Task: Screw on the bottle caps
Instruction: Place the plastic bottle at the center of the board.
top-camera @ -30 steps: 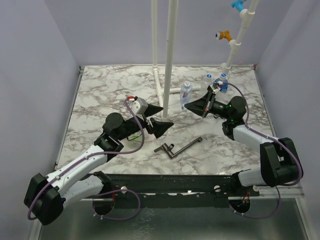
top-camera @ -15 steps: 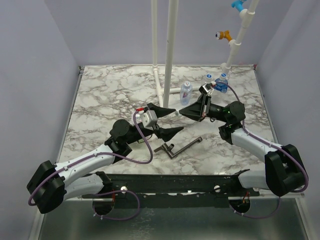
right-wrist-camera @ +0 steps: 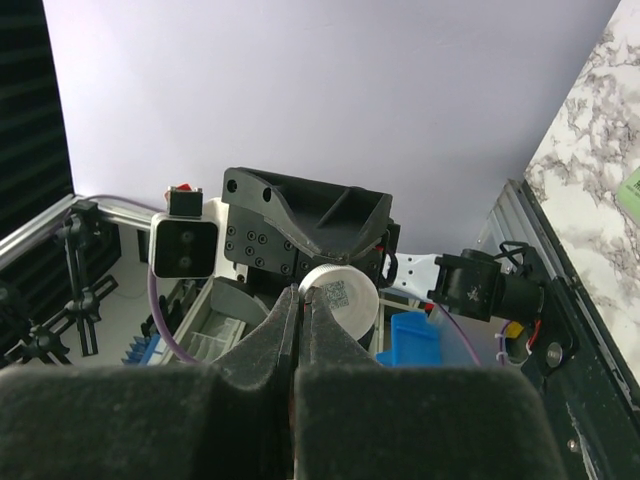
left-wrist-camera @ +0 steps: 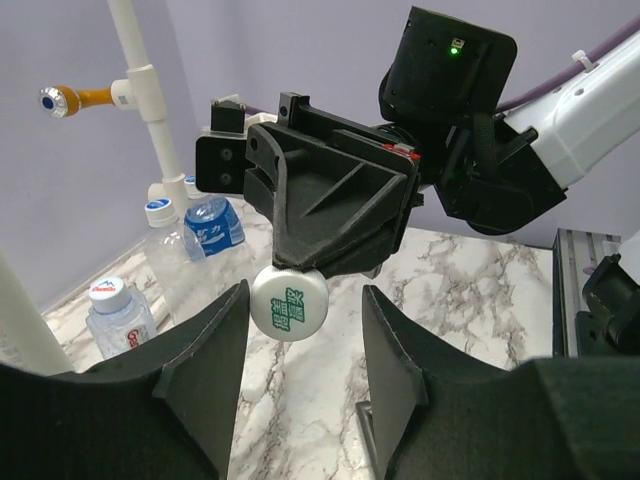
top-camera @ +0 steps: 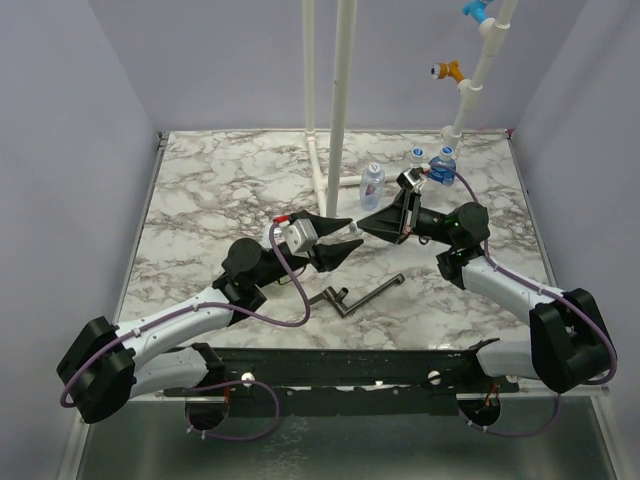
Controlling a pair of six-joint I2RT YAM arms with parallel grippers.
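Observation:
A white bottle cap (left-wrist-camera: 289, 305) with green print hangs in mid-air, pinched by its rim in my right gripper (right-wrist-camera: 300, 296), which is shut on it; the cap's inside (right-wrist-camera: 345, 298) shows a printed code. My left gripper (left-wrist-camera: 305, 312) faces it tip to tip, jaws open on either side of the cap. Its left finger (left-wrist-camera: 205, 350) nearly touches the cap, while the right finger (left-wrist-camera: 395, 350) stands apart. In the top view both grippers (top-camera: 356, 228) meet above the table's middle. Three bottles (top-camera: 372, 183) (top-camera: 416, 158) (top-camera: 445, 166) stand at the back right.
A grey metal T-shaped tool (top-camera: 355, 295) lies on the marble table (top-camera: 200, 200) just in front of the grippers. Tall white pipes (top-camera: 340, 100) rise behind them, and another pipe (left-wrist-camera: 150, 110) with an orange fitting stands by the bottles (left-wrist-camera: 120, 315).
My left arm has swung right and forward to meet the right gripper, and its jaws have narrowed around the cap. The right gripper shifted slightly left, still holding the cap.

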